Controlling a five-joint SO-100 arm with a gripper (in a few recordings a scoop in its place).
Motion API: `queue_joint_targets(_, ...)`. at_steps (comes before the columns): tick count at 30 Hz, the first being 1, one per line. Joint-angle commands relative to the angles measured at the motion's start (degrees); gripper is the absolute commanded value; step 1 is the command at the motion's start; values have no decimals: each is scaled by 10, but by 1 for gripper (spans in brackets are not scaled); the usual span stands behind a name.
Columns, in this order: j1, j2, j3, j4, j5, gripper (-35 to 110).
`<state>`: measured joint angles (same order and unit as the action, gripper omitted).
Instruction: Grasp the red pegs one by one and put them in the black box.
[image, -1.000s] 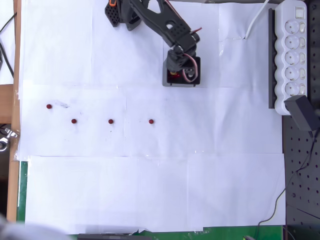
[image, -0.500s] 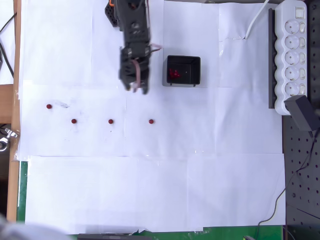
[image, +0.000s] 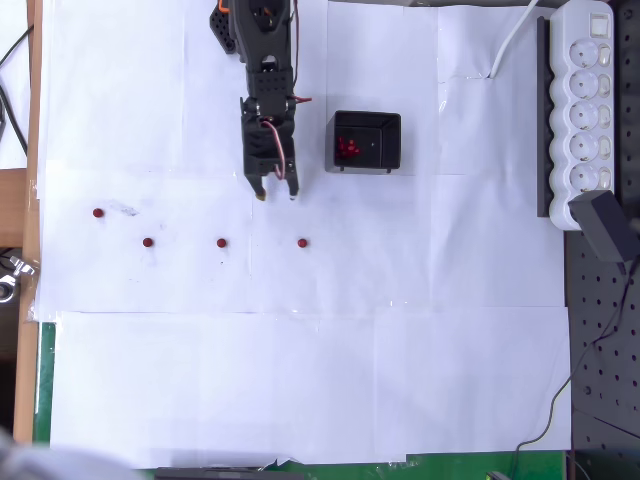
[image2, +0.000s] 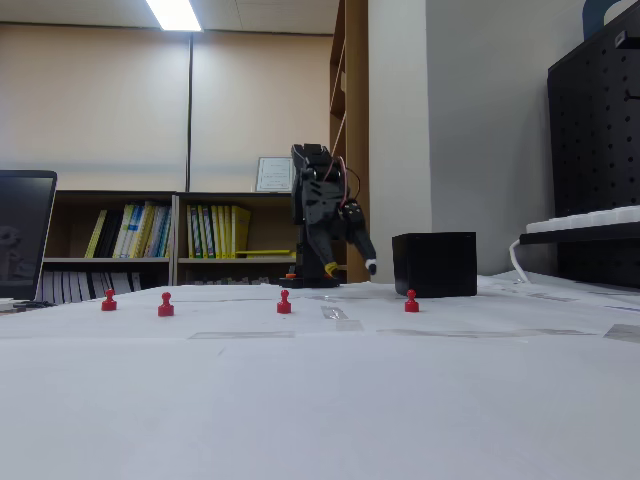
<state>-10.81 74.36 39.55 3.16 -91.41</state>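
Observation:
Several red pegs stand on the white paper in a loose row; the rightmost peg (image: 302, 242) (image2: 411, 301) is nearest the arm, with others at the middle (image: 221, 242) (image2: 284, 301) and far left (image: 97, 213) (image2: 109, 300). More red pegs lie inside the black box (image: 367, 143) (image2: 434, 264). My black gripper (image: 275, 195) (image2: 368, 266) hangs open and empty above the paper, left of the box and a little up-left of the rightmost peg in the overhead view.
A white power strip (image: 585, 105) lies along the right edge beside a black pegboard (image: 600, 330). The arm's base (image: 240, 25) sits at the top of the paper. Bookshelves (image2: 190, 235) stand behind the table in the fixed view.
The gripper left the black box, swung left, then reached down toward the peg row. It now hangs lower and open. The pegs on the paper have not moved.

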Motion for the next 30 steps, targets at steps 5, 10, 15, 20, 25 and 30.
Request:
queue_joint_targets(5, -25, 112, 43, -128, 30, 19)
queue_joint_targets(10, -25, 178, 54, -207, 32, 19)
queue_joint_targets(15, -25, 230, 63, -286, 25, 19)
queue_joint_targets(20, -32, 269, 75, -339, 27, 19)
queue_joint_targets(25, -38, 303, 92, -371, 40, 19)
queue_joint_targets(30, -47, 334, 119, -388, 50, 19)
